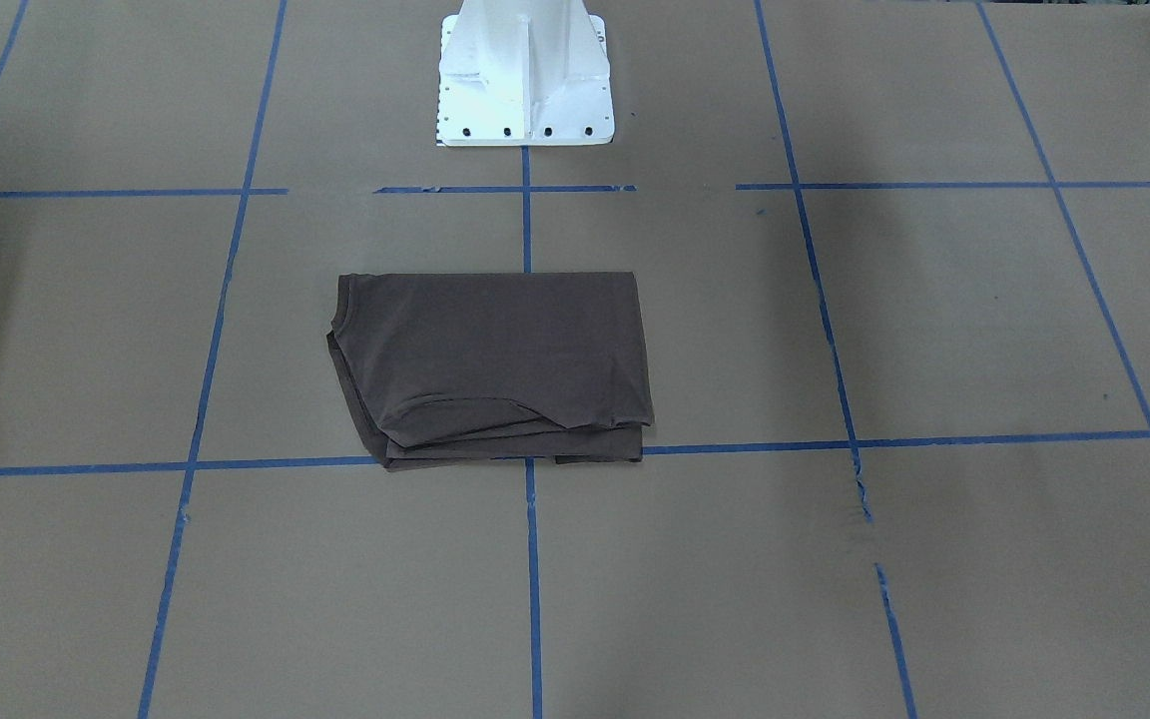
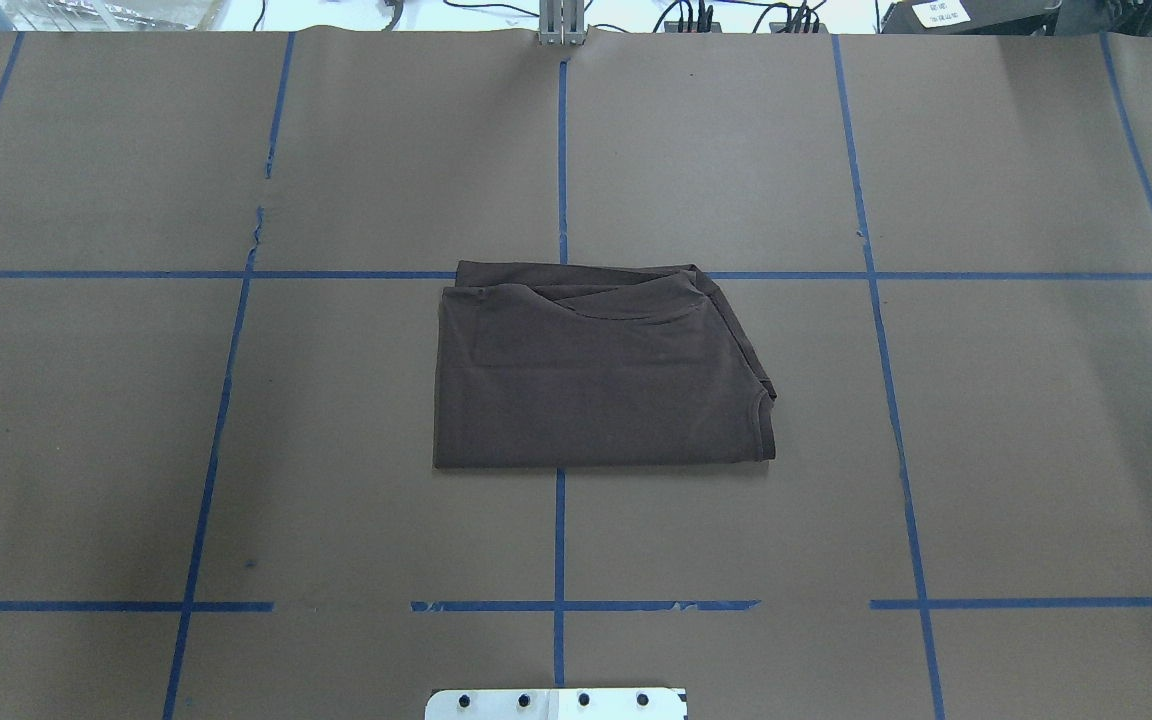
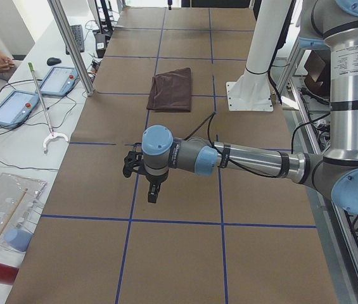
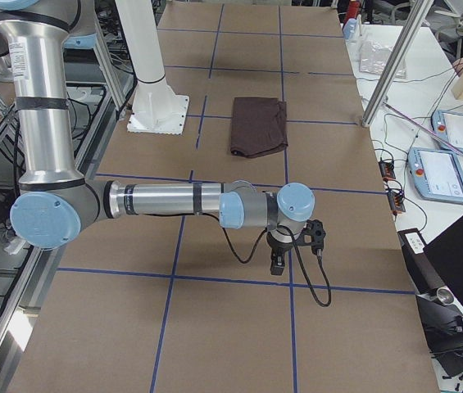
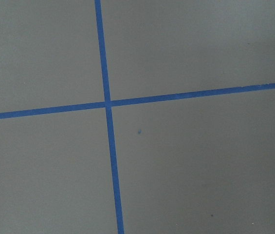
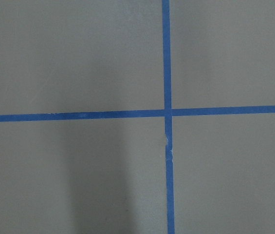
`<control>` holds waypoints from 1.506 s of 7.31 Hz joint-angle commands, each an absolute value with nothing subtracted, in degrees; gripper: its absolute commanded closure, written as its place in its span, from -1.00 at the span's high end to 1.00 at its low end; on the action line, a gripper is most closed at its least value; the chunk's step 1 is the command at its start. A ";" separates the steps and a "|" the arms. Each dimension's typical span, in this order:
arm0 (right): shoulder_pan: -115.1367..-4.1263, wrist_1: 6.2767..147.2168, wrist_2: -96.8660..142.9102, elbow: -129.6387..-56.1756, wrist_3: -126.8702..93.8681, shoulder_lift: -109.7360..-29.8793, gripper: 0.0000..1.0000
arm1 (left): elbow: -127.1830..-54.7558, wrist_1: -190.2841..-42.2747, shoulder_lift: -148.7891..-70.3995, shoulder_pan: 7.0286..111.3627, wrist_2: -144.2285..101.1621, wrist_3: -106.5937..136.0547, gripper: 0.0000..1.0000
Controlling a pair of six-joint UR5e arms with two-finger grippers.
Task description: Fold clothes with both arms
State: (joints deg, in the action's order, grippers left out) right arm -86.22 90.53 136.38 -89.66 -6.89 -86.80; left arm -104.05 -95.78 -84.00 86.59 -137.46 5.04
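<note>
We are judging the T-shirt (image 2: 596,380) limp, pinchable at corners; left fingers (image 3: 154,193), right fingers (image 4: 278,264): cannot tell if open.

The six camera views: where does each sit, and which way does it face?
Front-facing: across the table, facing the robot, steeply down; T-shirt, white pedestal.
Overhead: behind the robot, looking forward and down; the pedestal's plate only.
Exterior left: table's left end, looking along it; left arm near.
Exterior right: opposite end; right arm near.
Left wrist: down on blue tape cross; no gripper shows.
Right wrist: likewise.
Shared: front-facing, overhead and both side views all show the folded T-shirt.
</note>
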 commanded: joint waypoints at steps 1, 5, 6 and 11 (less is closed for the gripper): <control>-86.22 90.53 134.58 -90.00 -6.86 -86.84 1.00 | -105.73 -95.02 -83.76 86.92 -137.55 5.01 1.00; -86.22 90.62 133.86 -89.91 -6.86 -87.10 1.00 | -103.20 -95.88 -84.10 86.14 -137.47 4.83 1.00; -86.31 90.88 134.03 -90.00 -6.86 -87.19 1.00 | -103.62 -97.28 -84.63 86.48 -134.68 3.53 1.00; -86.22 91.14 133.94 -89.91 -6.94 -87.89 1.00 | -108.99 -79.72 -85.08 84.55 -131.48 -9.14 1.00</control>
State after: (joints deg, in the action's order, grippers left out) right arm -86.24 91.09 133.51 -89.67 -6.87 -87.46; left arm -108.78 -80.83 -85.04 84.52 -131.74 -8.54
